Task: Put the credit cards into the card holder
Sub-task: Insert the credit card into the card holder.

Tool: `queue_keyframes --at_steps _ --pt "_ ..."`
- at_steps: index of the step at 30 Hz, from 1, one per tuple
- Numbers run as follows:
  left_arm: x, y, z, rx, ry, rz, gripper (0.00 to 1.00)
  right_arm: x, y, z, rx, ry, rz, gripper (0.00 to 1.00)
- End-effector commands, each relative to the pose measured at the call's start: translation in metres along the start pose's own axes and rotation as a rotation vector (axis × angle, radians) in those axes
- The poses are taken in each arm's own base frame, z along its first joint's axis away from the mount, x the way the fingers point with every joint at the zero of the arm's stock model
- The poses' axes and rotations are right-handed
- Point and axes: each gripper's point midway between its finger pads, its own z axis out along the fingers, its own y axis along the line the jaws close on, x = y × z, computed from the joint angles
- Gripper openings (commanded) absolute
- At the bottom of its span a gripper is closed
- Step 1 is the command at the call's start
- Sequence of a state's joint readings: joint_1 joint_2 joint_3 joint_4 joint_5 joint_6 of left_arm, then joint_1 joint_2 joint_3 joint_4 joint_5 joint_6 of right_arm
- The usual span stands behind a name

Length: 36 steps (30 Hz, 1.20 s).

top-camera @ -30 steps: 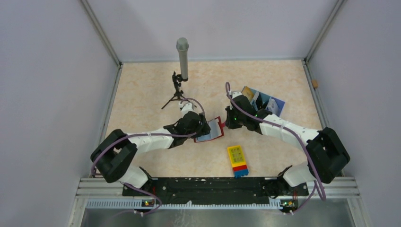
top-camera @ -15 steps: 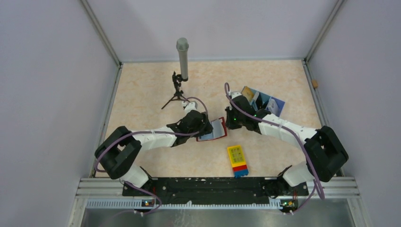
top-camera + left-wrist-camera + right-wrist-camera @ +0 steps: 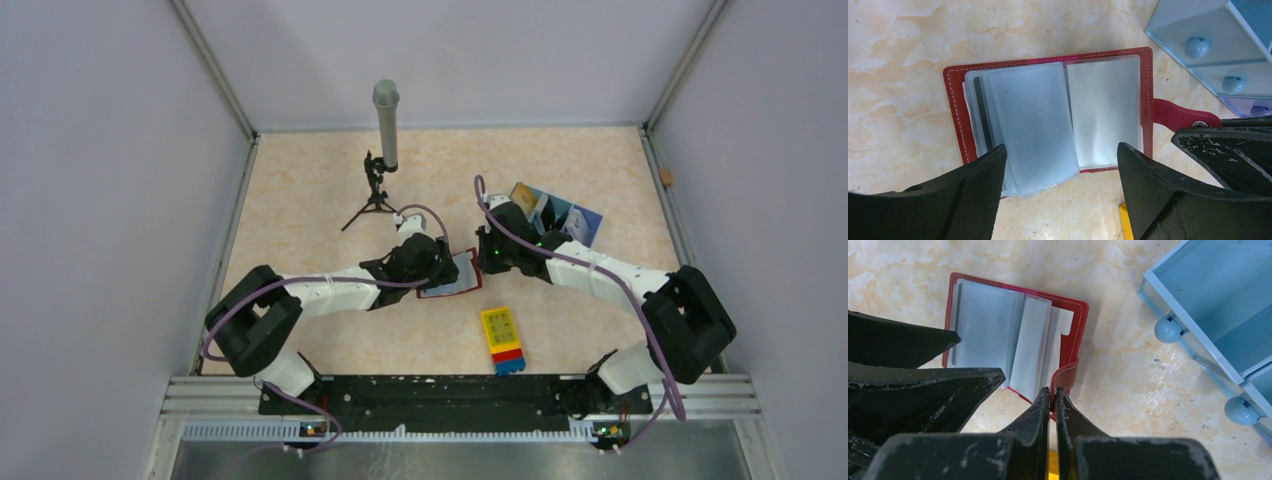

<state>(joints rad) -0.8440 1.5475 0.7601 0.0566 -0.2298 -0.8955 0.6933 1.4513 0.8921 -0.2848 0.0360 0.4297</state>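
1. The card holder (image 3: 1048, 115) lies open, pockets up, on the bench (image 3: 908, 40) between the two arms, near the light-blue tray (image 3: 1208, 30).
2. The right end effector (image 3: 1053, 392) is closed tight, pinching the red closure tab (image 3: 1068, 372), which likely steadies the holder.
3. The left end effector (image 3: 1060, 150) stands wide, its fingers on either side of the holder's near edge, gripping nothing.
4. A dark strip (image 3: 979, 115) shows behind the leftmost clear sleeve. It may be one card already pocketed, but I cannot tell for sure.
5. A yellow-gold card (image 3: 523, 196) appears to sit at the tray's far end in the top view, though it is very small there.
6. Neither end effector carries a card, so the holder looks opened and held ready, with most of the loading left to do.
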Motion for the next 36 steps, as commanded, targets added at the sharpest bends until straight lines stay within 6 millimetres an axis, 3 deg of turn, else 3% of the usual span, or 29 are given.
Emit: queue_keyframes --at_steps 1,11,15,19,27,31,36 --pt "-0.01 -0.012 -0.001 0.001 -0.04 -0.004 0.81 -0.014 0.013 -0.002 -0.028 -0.032 -0.012 0.0" --pt "-0.022 -0.015 -0.02 0.026 -0.081 0.02 0.88 -0.029 -0.019 -0.021 0.157 -0.087 -0.005 0.0" --pt "-0.025 -0.016 -0.037 0.054 -0.059 0.043 0.94 -0.041 -0.03 -0.035 0.205 -0.115 -0.007 0.13" --pt "-0.033 -0.005 -0.055 0.049 -0.034 0.053 0.96 -0.056 -0.044 -0.057 0.251 -0.157 -0.004 0.34" --pt "-0.07 0.034 -0.102 0.05 0.039 0.06 0.99 -0.072 -0.122 -0.08 0.393 -0.178 0.109 0.66" --pt "-0.102 0.058 -0.128 -0.019 0.015 0.122 0.99 -0.083 -0.158 -0.081 0.438 -0.2 0.181 0.72" --pt "-0.131 0.082 -0.141 -0.1 -0.067 0.177 0.99 -0.092 -0.194 -0.072 0.505 -0.202 0.249 0.74"
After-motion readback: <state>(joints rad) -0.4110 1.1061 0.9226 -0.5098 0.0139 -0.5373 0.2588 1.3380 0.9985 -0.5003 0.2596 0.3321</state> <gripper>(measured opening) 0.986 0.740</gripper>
